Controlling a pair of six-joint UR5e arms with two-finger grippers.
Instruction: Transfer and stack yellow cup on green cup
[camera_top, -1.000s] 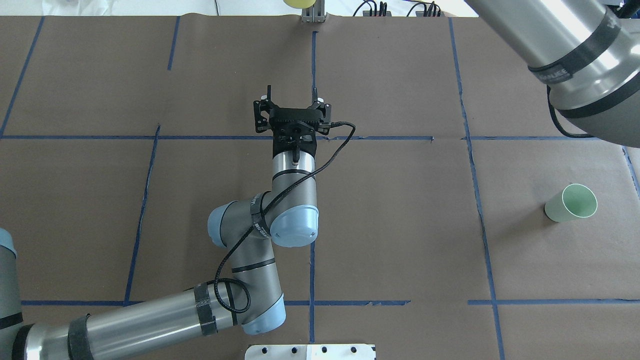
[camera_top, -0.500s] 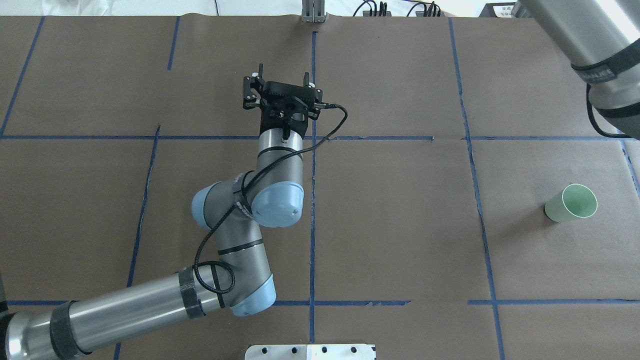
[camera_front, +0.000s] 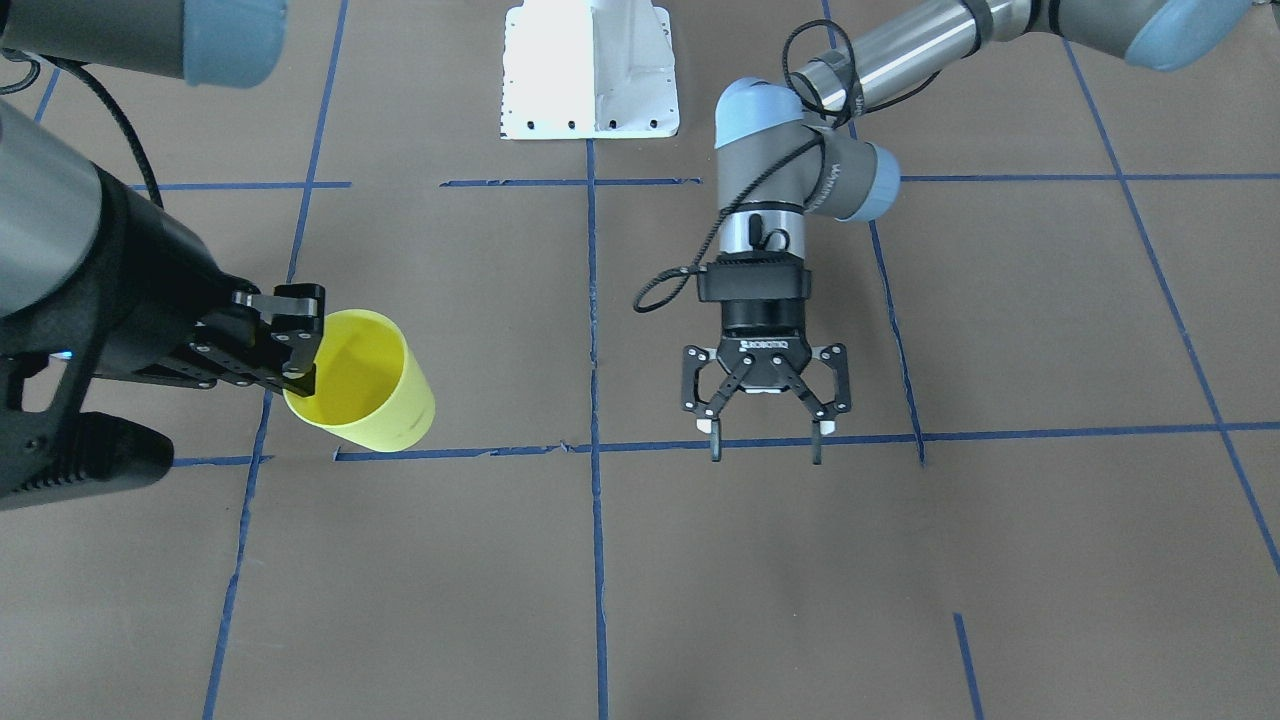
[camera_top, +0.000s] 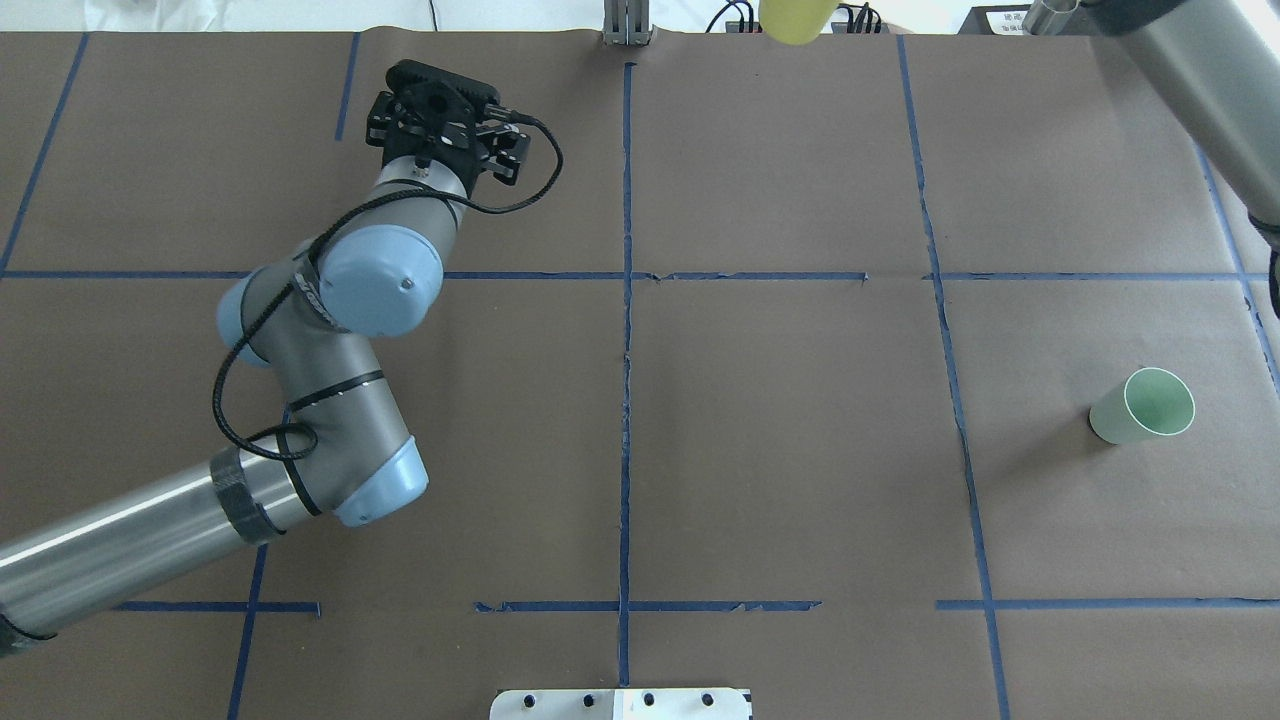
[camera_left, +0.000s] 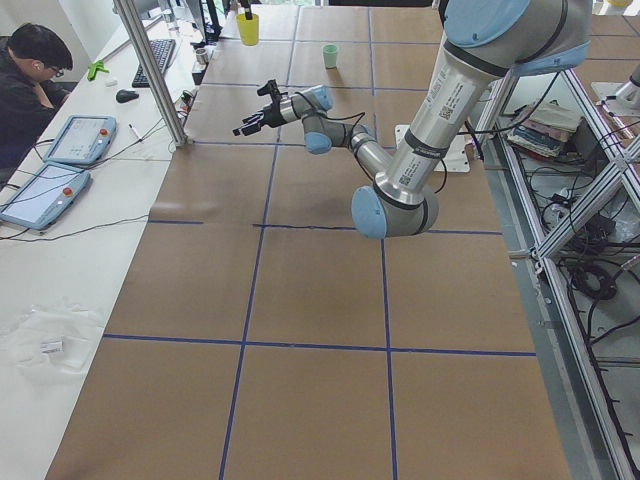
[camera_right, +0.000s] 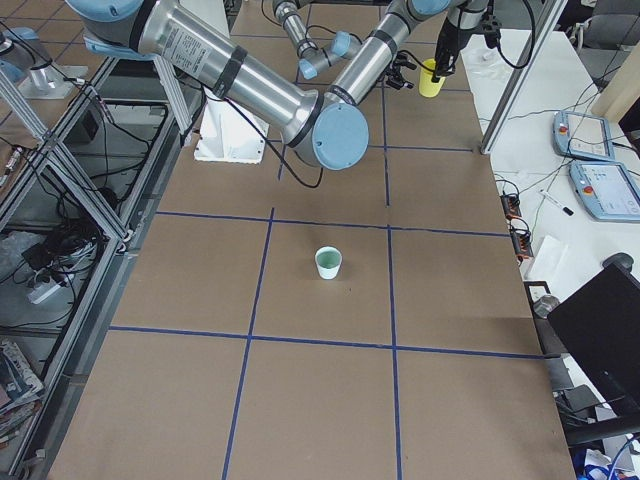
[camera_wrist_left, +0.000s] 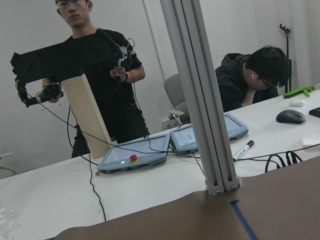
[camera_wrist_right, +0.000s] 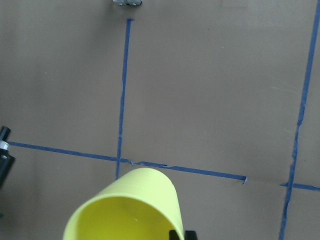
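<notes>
The yellow cup (camera_front: 365, 385) hangs tilted above the table, with my right gripper (camera_front: 298, 372) shut on its rim, one finger inside and one outside. It also shows in the right wrist view (camera_wrist_right: 130, 207) and at the far edge of the overhead view (camera_top: 795, 20). The green cup (camera_top: 1145, 405) stands upright on the brown table at the right, far from both grippers; it also shows in the exterior right view (camera_right: 328, 262). My left gripper (camera_front: 765, 440) is open and empty, over the far left part of the table (camera_top: 440, 105).
The table is covered in brown paper with blue tape lines (camera_top: 625, 400). A white base plate (camera_front: 590, 70) sits at the robot's edge. An aluminium post (camera_top: 625, 25) stands at the far edge. Operators and tablets (camera_wrist_left: 132, 152) are beyond it.
My left arm has swung from the table's middle to the far left, gripper still open. The yellow cup has moved right along the far edge with the right arm.
</notes>
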